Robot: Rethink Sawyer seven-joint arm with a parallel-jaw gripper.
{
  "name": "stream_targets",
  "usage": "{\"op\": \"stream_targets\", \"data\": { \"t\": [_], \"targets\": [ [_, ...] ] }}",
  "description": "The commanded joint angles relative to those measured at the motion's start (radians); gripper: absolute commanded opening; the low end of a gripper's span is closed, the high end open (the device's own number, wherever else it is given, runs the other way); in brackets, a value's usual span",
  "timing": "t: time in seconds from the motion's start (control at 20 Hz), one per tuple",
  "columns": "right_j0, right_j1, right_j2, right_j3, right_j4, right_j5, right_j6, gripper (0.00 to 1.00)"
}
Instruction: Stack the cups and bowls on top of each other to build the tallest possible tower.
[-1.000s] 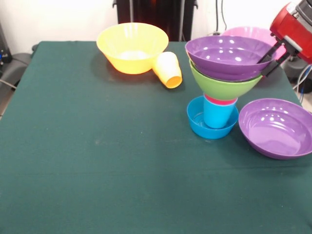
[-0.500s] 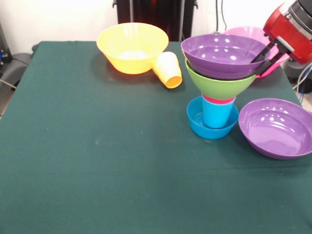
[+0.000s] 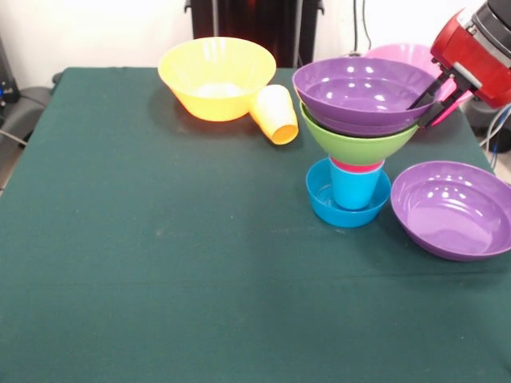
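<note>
Pincer clamps rim of purple bowl atop tower (stack leans). You centre bowl over green bowl, level it, release gently.

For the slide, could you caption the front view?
Gripper clamps the purple bowl atop the tower.

The red arm reaches in from upper right, its claw apparently closed.

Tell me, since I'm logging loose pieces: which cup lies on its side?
The yellow-orange cup, tipped over beside the orange-yellow bowl; the blue cup stands upright.
</note>
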Motion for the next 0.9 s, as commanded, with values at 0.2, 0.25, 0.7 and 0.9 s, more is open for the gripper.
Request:
{"op": "stream_targets", "data": {
  "t": [0.2, 0.25, 0.7, 0.9],
  "targets": [
    [-0.019, 0.024, 0.052, 0.022, 0.007, -0.046, 0.195, 0.00],
    [-0.019, 0.024, 0.052, 0.021, 0.007, -0.046, 0.194, 0.00],
    [-0.012, 0.019, 0.054, 0.040, 0.013, -0.051, 0.202, 0.00],
    [-0.012, 0.020, 0.053, 0.038, 0.013, -0.053, 0.203, 0.00]
  ]
}}
